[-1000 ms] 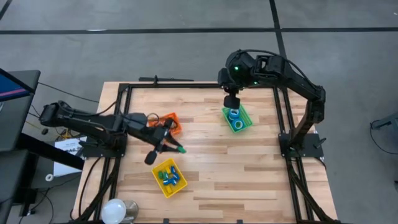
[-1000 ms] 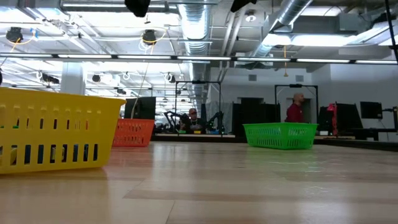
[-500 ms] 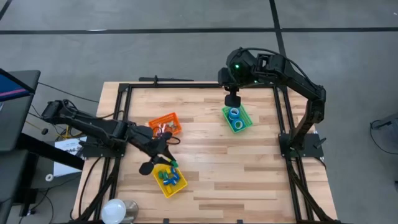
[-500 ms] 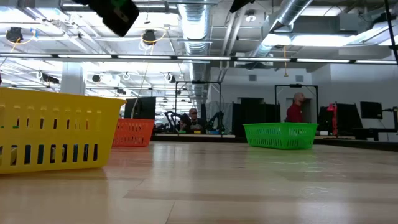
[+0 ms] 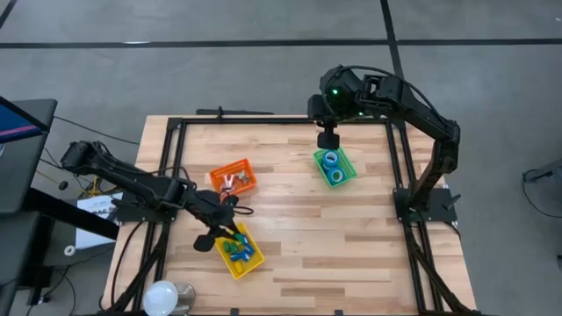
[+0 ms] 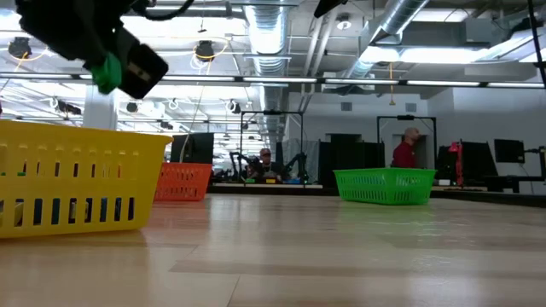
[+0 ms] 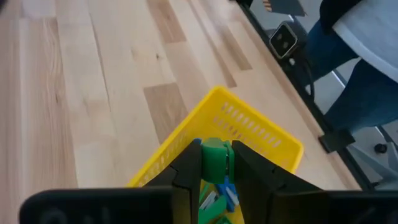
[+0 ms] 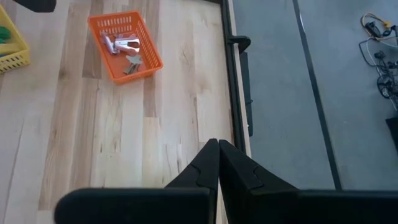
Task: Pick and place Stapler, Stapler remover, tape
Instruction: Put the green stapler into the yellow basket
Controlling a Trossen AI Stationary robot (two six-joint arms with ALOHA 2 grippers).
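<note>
My left gripper (image 5: 232,230) hangs over the far end of the yellow bin (image 5: 225,260), shut on a small green stapler (image 7: 214,163). In the low view it hangs above that bin (image 6: 77,188) with the green piece (image 6: 107,75) at its tip. More small staplers (image 7: 227,193) lie in the bin. My right gripper (image 5: 327,142) is shut and empty, high above the far side of the green bin (image 5: 346,175), which holds blue tape rolls (image 5: 329,160). Stapler removers (image 8: 127,45) lie in the orange bin (image 5: 234,177). My left gripper pinches the green stapler between its two fingers, one on each side (image 7: 204,163). The fingers slant down toward the table's near edge. The stapler's end shows between the fingertips, lifted clear above the yellow bin (image 7: 249,130).
A black frame rail (image 5: 397,167) runs round the wooden table. A white round lamp (image 5: 162,297) sits at the near left corner. The orange bin (image 6: 182,182) and the green bin (image 6: 384,186) stand far back in the low view, with people in the room behind.
My left gripper has gone from beside the orange bin toward the table's near edge and down, tipping further downward, with the green stapler still in its fingers. It now hangs over the yellow bin.
</note>
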